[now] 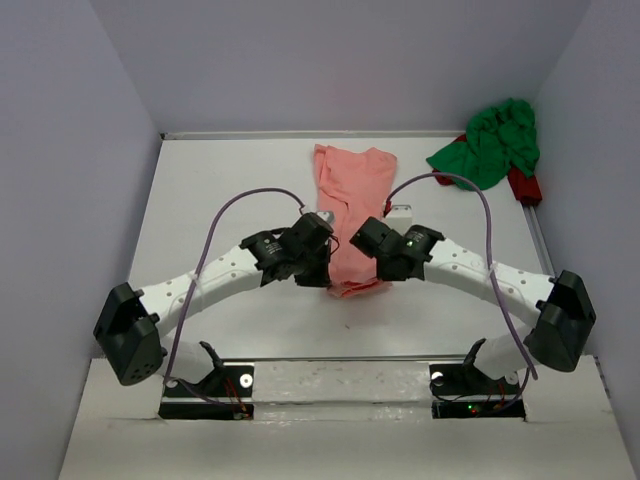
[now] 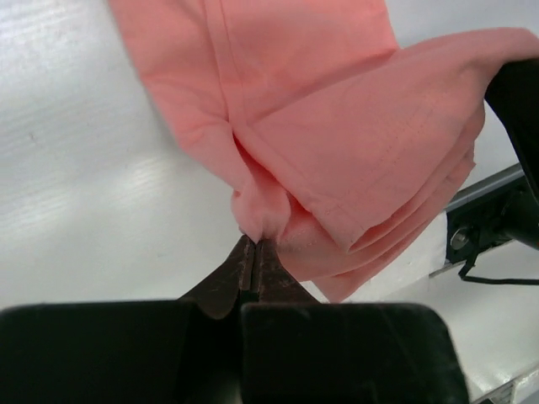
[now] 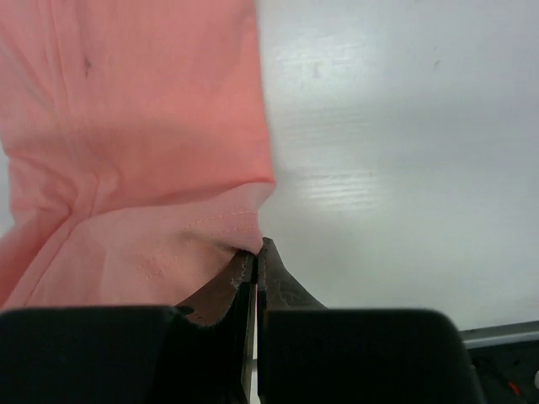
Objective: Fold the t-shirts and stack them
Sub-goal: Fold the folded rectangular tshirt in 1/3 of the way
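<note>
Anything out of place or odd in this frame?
Yes: the green t-shirt lies crumpled in a heap at the far right corner of the table, draped over a red object at the edge, not yet folded. The pink t-shirt, pinched by the left gripper and right gripper, looks orderly.

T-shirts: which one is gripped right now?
The salmon pink t-shirt, mid-table: the left gripper and right gripper are both shut on its near end. The green t-shirt lies bunched in the far right corner, untouched.
</note>
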`<act>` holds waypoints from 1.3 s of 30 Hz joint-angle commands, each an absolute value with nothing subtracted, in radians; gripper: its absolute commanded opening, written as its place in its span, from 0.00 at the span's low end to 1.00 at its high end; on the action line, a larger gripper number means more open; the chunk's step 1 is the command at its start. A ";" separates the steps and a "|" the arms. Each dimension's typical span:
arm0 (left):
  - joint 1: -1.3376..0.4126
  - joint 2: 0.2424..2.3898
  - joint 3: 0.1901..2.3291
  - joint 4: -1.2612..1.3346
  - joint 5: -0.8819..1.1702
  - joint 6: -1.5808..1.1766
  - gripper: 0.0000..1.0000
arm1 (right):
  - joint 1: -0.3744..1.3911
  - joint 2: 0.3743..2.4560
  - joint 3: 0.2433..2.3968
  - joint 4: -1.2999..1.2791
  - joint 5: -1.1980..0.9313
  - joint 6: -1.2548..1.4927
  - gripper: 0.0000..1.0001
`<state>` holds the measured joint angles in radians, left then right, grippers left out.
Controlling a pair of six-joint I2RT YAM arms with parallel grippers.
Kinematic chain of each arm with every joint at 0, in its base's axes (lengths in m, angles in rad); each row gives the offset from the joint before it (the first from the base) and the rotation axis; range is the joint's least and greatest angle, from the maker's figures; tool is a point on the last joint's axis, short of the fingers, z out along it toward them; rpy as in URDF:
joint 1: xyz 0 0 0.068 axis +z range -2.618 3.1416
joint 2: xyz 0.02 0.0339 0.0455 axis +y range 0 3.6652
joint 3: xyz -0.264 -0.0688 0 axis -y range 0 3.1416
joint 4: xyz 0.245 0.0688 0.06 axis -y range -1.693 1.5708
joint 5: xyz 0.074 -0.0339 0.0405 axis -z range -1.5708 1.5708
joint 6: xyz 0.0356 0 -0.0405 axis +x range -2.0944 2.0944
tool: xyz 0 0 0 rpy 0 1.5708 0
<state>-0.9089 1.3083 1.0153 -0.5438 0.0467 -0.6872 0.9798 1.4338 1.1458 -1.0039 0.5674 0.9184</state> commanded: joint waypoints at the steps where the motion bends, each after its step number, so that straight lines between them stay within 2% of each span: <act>1: -0.879 1.403 1.179 -0.557 0.028 -0.582 0.00 | 0.847 1.457 1.233 -0.896 0.539 0.622 0.00; 12: -0.619 1.727 1.526 -0.630 0.090 -0.416 0.00 | 0.661 1.626 1.397 -0.787 0.390 0.347 0.00; 22: -0.522 1.986 1.951 -0.762 0.140 -0.341 0.00 | 0.528 1.778 1.611 -0.807 0.289 0.223 0.00; 39: -0.439 2.227 2.131 -0.793 0.232 -0.295 0.00 | 0.459 2.002 1.779 -0.813 0.219 0.196 0.00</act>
<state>-0.4595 2.2002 2.0472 -0.7685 0.1871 -0.3290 0.4782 1.9747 1.6981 -0.8284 0.2379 0.2142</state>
